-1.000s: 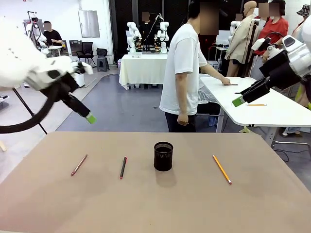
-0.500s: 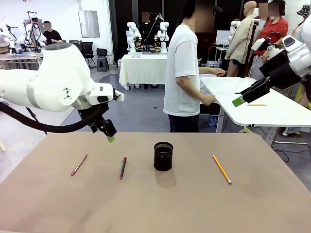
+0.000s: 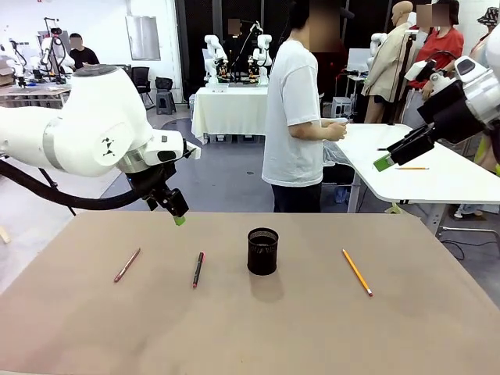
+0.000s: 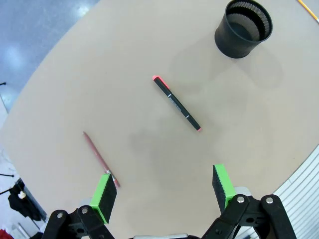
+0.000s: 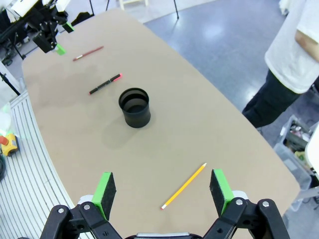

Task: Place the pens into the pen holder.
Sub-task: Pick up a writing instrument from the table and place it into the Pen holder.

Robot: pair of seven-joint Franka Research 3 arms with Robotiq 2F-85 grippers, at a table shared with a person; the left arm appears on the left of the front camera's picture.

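- Pens (image 3: pixel 198 269): all three lie flat on the tabletop (image 3: pixel 250 336), none in the cup yet.
- Taking the pen holder (image 3: pixel 262 251) as the dial's centre, the dark pen (image 4: pixel 177 103) lies near it at 9 o'clock. The pink pen (image 3: pixel 127 265) is farther out on the same line, and the yellow pencil (image 3: pixel 357 273) is at 3 o'clock, well apart.
- The pen holder stands upright and empty near mid-table.
- The left end effector (image 4: pixel 163 188) hangs above the tabletop at about 11 o'clock of the dark pen, with its jaws spread wide and empty.
- The right end effector (image 5: pixel 162 188) is held high out at 2 o'clock, also wide open and holding nothing.
- Risks, as I judge them:
  - These sticks are thin and flat on the surface, so the pads may scrape the tabletop or nudge a pen into rolling away.
  - A pinch far from the middle would let the pen swing.
  - The cup looks light and short, so a pen brought in at a slant could catch its rim and tip it over.
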